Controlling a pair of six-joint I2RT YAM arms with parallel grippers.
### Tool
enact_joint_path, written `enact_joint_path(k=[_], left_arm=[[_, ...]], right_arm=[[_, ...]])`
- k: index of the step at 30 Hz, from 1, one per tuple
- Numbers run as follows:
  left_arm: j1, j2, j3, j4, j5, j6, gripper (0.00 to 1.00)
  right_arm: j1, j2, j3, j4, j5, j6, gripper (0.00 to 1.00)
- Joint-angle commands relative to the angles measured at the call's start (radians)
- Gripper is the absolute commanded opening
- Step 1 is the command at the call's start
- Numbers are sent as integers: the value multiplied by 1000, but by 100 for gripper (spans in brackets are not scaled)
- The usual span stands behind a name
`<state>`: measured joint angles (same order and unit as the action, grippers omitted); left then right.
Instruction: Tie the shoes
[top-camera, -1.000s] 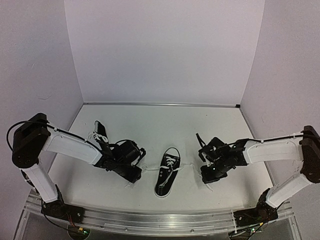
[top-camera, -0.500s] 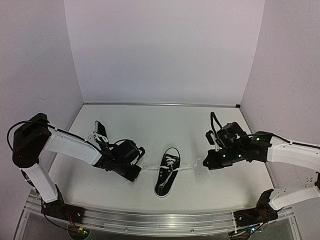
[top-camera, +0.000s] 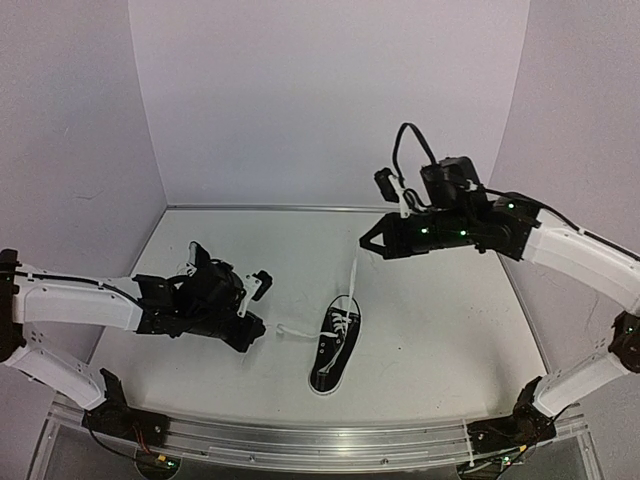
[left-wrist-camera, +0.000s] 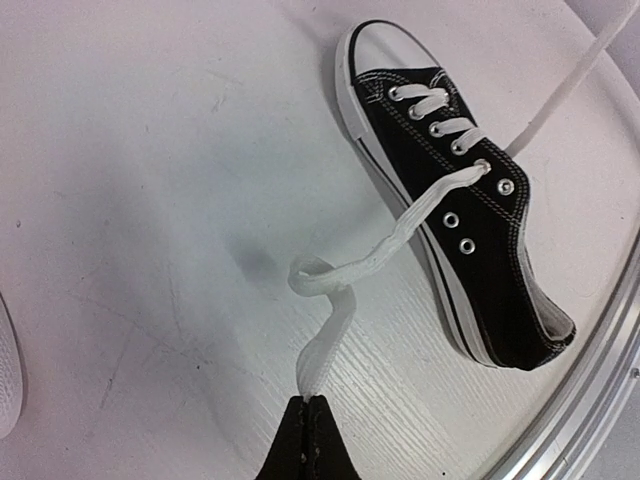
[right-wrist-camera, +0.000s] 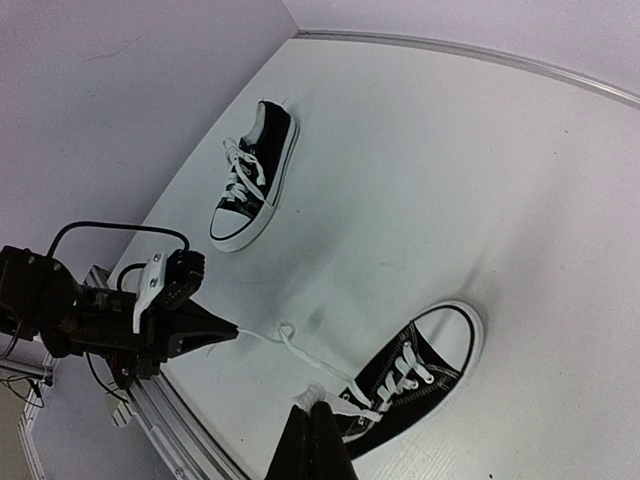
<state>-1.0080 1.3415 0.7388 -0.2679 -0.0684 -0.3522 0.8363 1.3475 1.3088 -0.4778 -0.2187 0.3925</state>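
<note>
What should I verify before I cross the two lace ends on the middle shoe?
1. Left claw shut on the left lace end: ok.
2. Right claw shut on the right lace end: ok.
3. Right lace end taut from its eyelet: ok, it runs straight up.
4. Left lace end taut: not ok, it sags in a loose curl.
5. Middle shoe sole-down on the table: ok.
6. Second shoe apart from both lace ends: ok, it lies well off to the left.
</note>
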Motion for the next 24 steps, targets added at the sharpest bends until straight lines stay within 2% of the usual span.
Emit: enact_joint_path(k=[1, 7, 15, 17, 20, 24], left_arm=[[-4, -101, -55, 35, 59, 56, 0], [-45, -229, -120, 84, 137, 80, 0], [-105, -300, -143, 73, 207, 120, 0], [-115, -311, -150, 76, 217, 122, 0], [-123, -316, -153, 78, 226, 118, 0], [-124, -300, -155, 87, 243, 108, 0]], right_arm=[[16, 173, 105, 80, -116, -58, 0], [79, 398, 209, 166, -175, -31, 0], [141, 693, 376, 253, -209, 47, 0], [151, 767, 434, 256, -235, 60, 8], [155, 822, 479, 257, -285, 88, 31], [149, 753, 436, 256, -263, 87, 41]])
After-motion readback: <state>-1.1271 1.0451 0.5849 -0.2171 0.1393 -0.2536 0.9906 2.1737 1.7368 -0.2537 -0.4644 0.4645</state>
